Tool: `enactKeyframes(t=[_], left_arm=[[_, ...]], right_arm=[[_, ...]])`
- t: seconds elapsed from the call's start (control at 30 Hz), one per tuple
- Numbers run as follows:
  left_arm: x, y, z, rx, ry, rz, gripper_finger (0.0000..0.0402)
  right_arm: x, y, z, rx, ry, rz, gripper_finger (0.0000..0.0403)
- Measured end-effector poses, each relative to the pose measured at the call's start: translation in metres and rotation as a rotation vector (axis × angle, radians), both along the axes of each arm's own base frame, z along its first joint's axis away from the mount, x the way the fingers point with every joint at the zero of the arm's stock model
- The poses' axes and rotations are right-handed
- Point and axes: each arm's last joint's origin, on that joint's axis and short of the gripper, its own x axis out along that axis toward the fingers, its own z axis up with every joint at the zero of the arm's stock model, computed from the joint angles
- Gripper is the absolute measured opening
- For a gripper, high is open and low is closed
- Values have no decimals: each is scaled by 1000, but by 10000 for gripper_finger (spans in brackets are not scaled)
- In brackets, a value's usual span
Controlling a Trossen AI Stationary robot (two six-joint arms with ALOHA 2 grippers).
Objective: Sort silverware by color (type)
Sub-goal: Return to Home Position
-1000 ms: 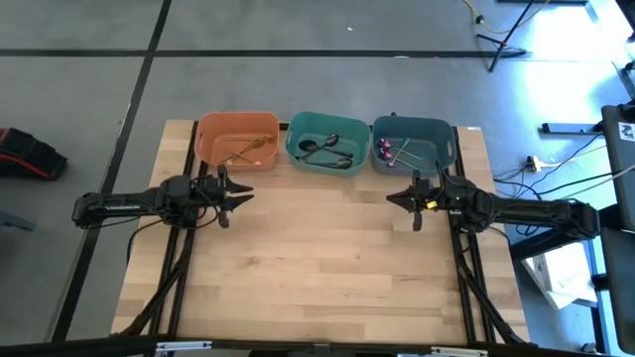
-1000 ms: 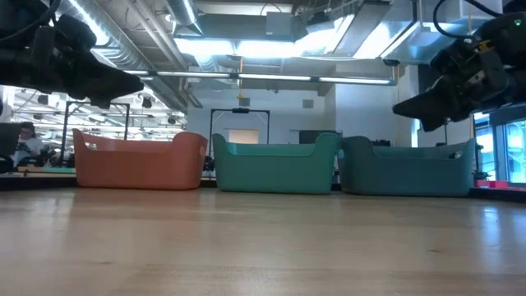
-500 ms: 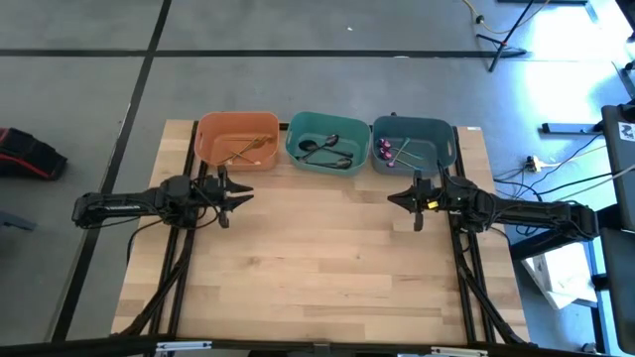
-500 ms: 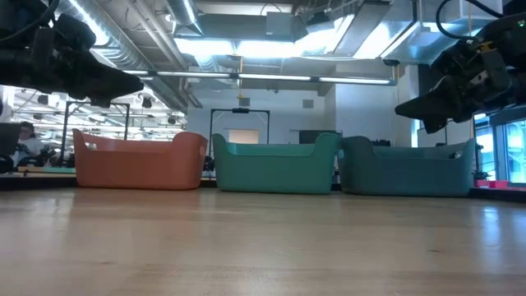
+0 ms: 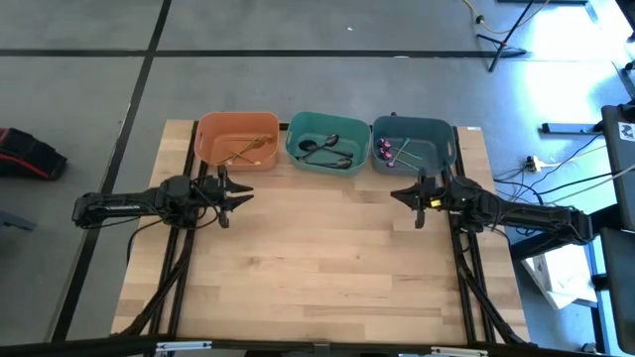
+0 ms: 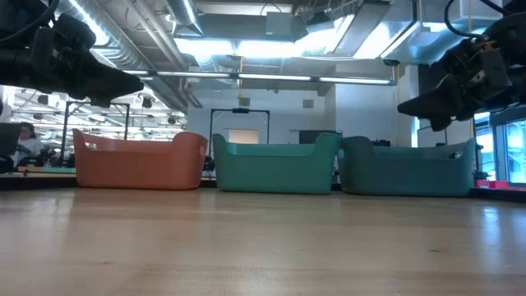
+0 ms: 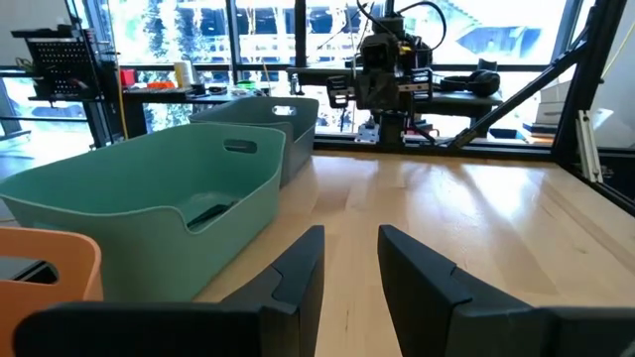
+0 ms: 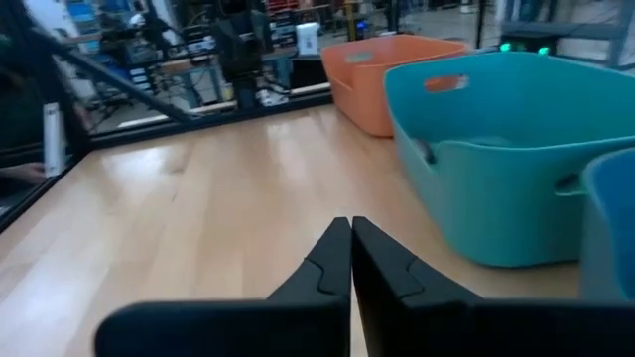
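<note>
The silverware lies sorted in three bins at the table's far edge: gold pieces [image 5: 248,148] in the orange bin [image 5: 210,132], dark pieces [image 5: 325,151] in the teal bin [image 5: 299,127], purple pieces [image 5: 389,150] in the blue-grey bin [image 5: 443,134]. My left gripper [image 5: 246,196] hovers open above the table near the orange bin, holding nothing. My right gripper [image 5: 394,196] hovers shut near the blue-grey bin, also holding nothing. In the left wrist view the left gripper [image 7: 349,241] shows a gap; in the right wrist view the right gripper [image 8: 351,233] has its fingers together.
The wooden table [image 5: 317,268] spreads bare between and in front of both arms. The three bins stand side by side along the far edge; in the low view they are the orange bin [image 6: 140,160], teal bin [image 6: 275,164] and blue-grey bin [image 6: 407,167]. Cables lie on the floor to the right.
My right gripper has drawn back a little toward the table's right edge. The left arm and the bins have kept still.
</note>
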Motion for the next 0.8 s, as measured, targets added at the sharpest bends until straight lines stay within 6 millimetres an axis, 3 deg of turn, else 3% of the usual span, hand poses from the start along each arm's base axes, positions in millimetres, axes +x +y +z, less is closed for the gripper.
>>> enactKeyframes(t=[0.43,0.8], left_arm=[[0,0,0,0,0,0,93],[0,0,0,0,0,0,93]], right_arm=[[-16,1,13,4,-165,-74,5],[-15,1,12,-3,-152,-73,5]])
